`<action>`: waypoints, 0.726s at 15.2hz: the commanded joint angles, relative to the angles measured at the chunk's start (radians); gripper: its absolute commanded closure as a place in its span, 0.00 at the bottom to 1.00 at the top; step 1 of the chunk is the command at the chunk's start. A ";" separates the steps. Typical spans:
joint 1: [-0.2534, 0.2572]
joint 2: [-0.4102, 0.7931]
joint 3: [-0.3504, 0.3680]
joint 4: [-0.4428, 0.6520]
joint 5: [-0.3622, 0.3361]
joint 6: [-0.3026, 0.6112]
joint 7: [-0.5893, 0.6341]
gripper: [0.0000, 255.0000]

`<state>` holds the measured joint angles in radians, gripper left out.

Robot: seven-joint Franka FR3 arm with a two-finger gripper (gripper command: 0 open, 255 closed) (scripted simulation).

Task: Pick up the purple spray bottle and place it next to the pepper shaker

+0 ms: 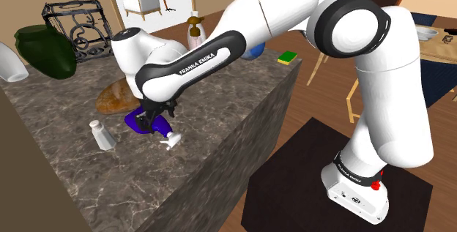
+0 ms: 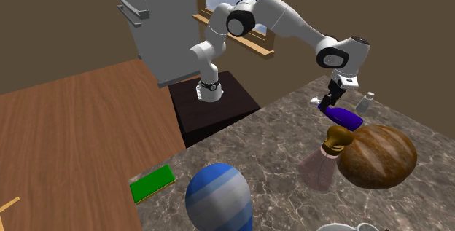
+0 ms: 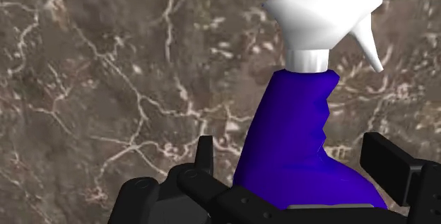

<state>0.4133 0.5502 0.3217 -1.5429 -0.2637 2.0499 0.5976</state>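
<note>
While the dark marbled counter (image 1: 227,121) spreads wide beneath the jaws, the white arm (image 1: 293,11) arches over it from the black stand (image 1: 285,201) and turns its black gripper (image 1: 151,115) down toward the stone. Well beyond the jaws, on the side away from the stand, a dark green vase (image 1: 44,51) sits on the counter beside a black wire basket (image 1: 77,25). Nearer, a brown loaf (image 1: 113,99) lies close behind the gripper. The purple spray bottle (image 3: 297,145) lies on its side directly between the jaws, which straddle its broad base end. Its white trigger head (image 3: 325,18) points away from them, toward the counter's stand-side edge. The jaws are released: the two fingers (image 3: 385,162) stand wide apart, and in the wrist view a strip of counter shows between one finger and the bottle's body, so the bottle is not clasped. The small white pepper shaker (image 1: 101,135) stands upright off to one side of the jaws, near the bottle but not touching it.
</note>
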 commanded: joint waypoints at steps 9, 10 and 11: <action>0.003 -0.039 0.011 0.053 0.017 -0.090 -0.010 0.00; 0.003 -0.039 0.011 0.053 0.017 -0.090 -0.010 0.00; 0.003 -0.039 0.011 0.053 0.017 -0.090 -0.010 0.00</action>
